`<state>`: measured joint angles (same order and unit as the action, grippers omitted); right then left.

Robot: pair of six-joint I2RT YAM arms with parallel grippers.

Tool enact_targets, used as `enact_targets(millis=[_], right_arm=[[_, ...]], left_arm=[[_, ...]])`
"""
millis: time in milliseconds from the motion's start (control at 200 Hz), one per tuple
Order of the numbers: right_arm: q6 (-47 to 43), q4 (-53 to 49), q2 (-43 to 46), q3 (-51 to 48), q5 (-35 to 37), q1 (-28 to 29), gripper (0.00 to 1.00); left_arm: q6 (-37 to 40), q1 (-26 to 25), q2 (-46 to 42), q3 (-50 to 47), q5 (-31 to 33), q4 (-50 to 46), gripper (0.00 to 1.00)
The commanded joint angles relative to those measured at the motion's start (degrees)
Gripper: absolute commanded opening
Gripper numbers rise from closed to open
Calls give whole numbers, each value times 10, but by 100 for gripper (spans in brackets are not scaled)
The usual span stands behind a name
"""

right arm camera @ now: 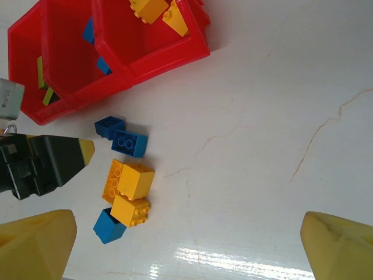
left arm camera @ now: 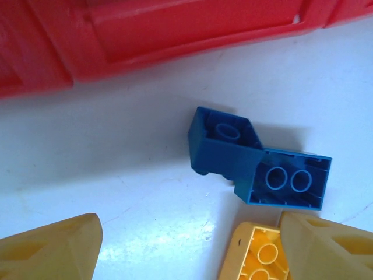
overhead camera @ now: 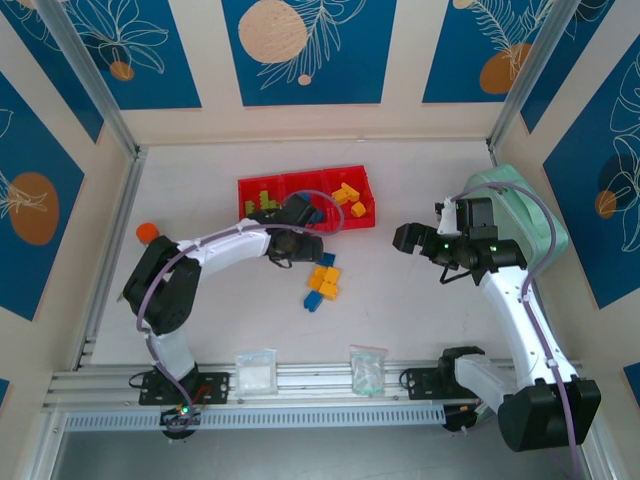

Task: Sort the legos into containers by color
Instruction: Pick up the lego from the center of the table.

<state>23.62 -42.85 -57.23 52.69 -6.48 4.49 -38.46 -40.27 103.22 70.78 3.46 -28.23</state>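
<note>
The containers are one red tray (overhead camera: pixel 300 181) of three joined bins: lime green legos (overhead camera: pixel 262 205) lie in the left bin and yellow ones (overhead camera: pixel 350 196) in the right. Loose legos lie in front of the tray: two blue bricks (left arm camera: pixel 224 146) (left arm camera: pixel 288 181), upside-down yellow bricks (right arm camera: pixel 135 179) and another blue brick (right arm camera: pixel 109 226). My left gripper (overhead camera: pixel 305 250) (left arm camera: pixel 192 256) hangs open just above the table at the two blue bricks, with a yellow brick (left arm camera: pixel 259 256) against the right finger. My right gripper (overhead camera: pixel 408 238) (right arm camera: pixel 186 251) stands open and empty, right of the pile.
A mint-green case (overhead camera: pixel 520 205) sits behind the right arm. An orange-capped bottle (overhead camera: pixel 147 232) stands at the left wall. Two clear bags (overhead camera: pixel 255 372) (overhead camera: pixel 367 368) lie on the front rail. Bare white table lies between the pile and the right gripper.
</note>
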Motion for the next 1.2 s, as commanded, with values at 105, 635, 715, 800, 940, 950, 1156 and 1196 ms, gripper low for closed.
enact_targets(millis=[105,635,715,800,940,950,1156,1196], right_arm=[[0,-3,11,-8,-15,4,99],[0,-1,14,-8,-15,3,99],[0,0,13,-8,-16,3,99],[-1,0,13,-8,-16,3,99],[-1,-1,13,-9,-15,3,99],[-1,-1,13,-8,-15,3,99],[-2,-2,13,-7,-14,3,99],[-2,-1,13,-7,-14,4,99]], left_arm=[[-127,-11,8,-24,-5,97,78],[-176,-18,89,23,3,122,68],[-170,-17,93,30,10,118,65],[-160,-17,100,42,17,108,59],[-149,-14,114,57,21,97,54],[-148,-13,115,58,21,97,53],[-134,-2,118,59,27,94,41],[-130,1,119,59,27,92,38]])
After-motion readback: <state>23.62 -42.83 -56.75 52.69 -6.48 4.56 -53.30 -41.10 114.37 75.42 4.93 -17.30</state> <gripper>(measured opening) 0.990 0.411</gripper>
